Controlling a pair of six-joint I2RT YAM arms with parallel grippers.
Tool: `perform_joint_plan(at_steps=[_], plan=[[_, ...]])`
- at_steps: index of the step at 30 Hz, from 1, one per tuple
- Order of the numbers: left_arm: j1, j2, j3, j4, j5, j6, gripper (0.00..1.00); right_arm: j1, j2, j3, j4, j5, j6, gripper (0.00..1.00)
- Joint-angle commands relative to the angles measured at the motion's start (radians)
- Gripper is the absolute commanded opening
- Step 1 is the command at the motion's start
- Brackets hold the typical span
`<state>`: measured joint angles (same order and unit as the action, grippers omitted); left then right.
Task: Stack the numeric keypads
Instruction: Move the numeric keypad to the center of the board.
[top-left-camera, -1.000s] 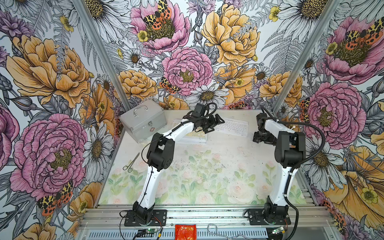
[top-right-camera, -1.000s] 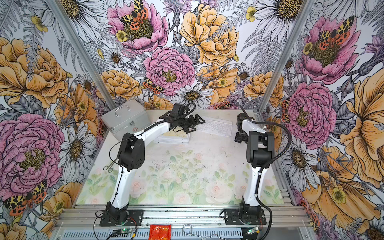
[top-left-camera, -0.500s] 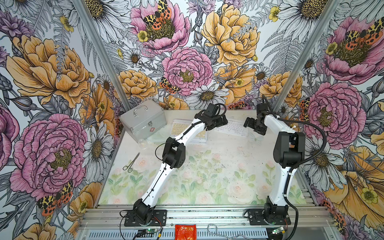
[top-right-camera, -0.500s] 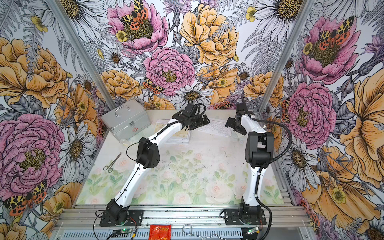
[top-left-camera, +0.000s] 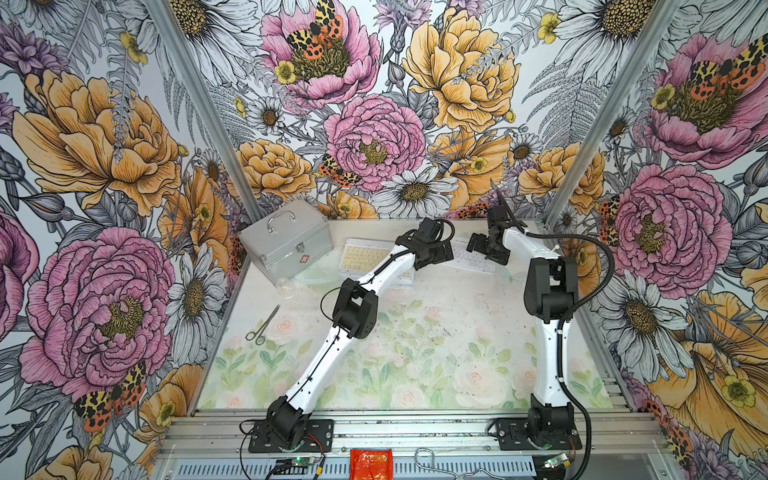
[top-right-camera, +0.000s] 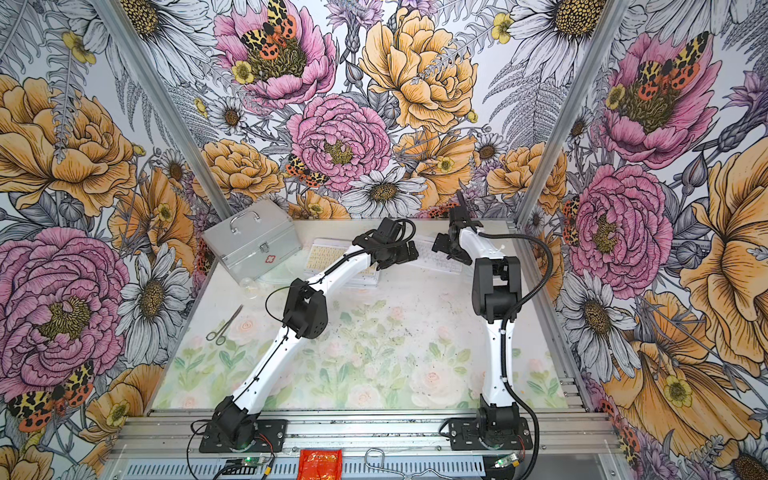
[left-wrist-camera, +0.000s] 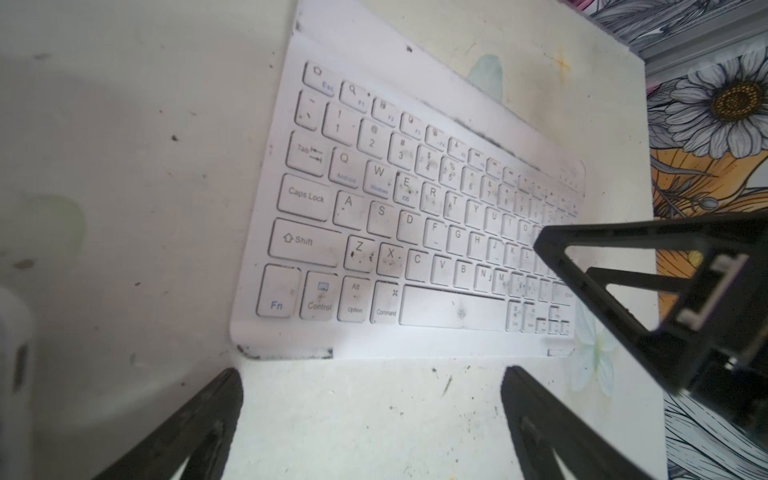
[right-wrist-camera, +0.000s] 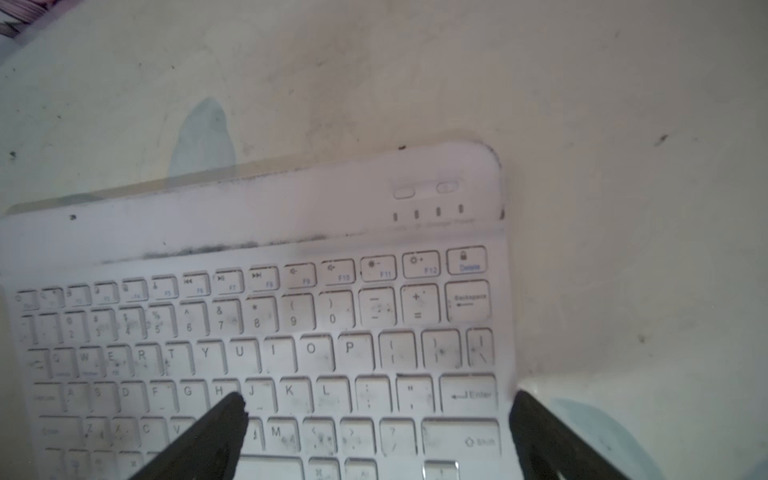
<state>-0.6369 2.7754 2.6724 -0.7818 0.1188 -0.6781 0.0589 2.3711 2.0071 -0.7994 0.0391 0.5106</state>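
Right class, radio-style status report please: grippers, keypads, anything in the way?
Left gripper open, right gripper open, both empty. White keypad lying flat, ungripped. Yellow-keyed stack beside it, left arm crossing above.

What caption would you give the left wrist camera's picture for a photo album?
Open left gripper poised just short of a scuffed white keyboard lying flat on the table.
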Motion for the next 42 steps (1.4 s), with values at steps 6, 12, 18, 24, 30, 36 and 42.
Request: perform_joint_plan(at_steps=[6, 12, 18, 24, 30, 36, 42], plan=[[-0.007, 0.044, 0.026, 0.019, 0.023, -0.027, 0.99, 0.006, 0.007, -0.010, -0.126, 0.233, -0.065, 1.00], [-0.018, 0.037, 0.024, 0.025, 0.051, -0.049, 0.99, -0.029, -0.018, -0.097, -0.136, 0.279, -0.106, 1.00], [-0.033, 0.021, 0.021, 0.032, 0.067, -0.061, 0.99, -0.089, -0.076, -0.205, -0.135, 0.340, -0.136, 1.00], [-0.047, 0.010, 0.021, 0.039, 0.094, -0.080, 0.99, -0.168, -0.187, -0.331, -0.109, 0.281, -0.129, 1.00], [-0.060, 0.016, 0.018, 0.081, 0.143, -0.114, 0.99, -0.225, -0.287, -0.366, -0.005, 0.015, -0.121, 1.00], [-0.077, 0.032, 0.017, 0.143, 0.194, -0.155, 0.99, -0.282, -0.133, -0.191, -0.035, -0.134, -0.092, 1.00], [-0.093, 0.069, 0.008, 0.197, 0.219, -0.188, 0.99, -0.285, -0.038, -0.086, -0.053, -0.162, -0.091, 1.00]])
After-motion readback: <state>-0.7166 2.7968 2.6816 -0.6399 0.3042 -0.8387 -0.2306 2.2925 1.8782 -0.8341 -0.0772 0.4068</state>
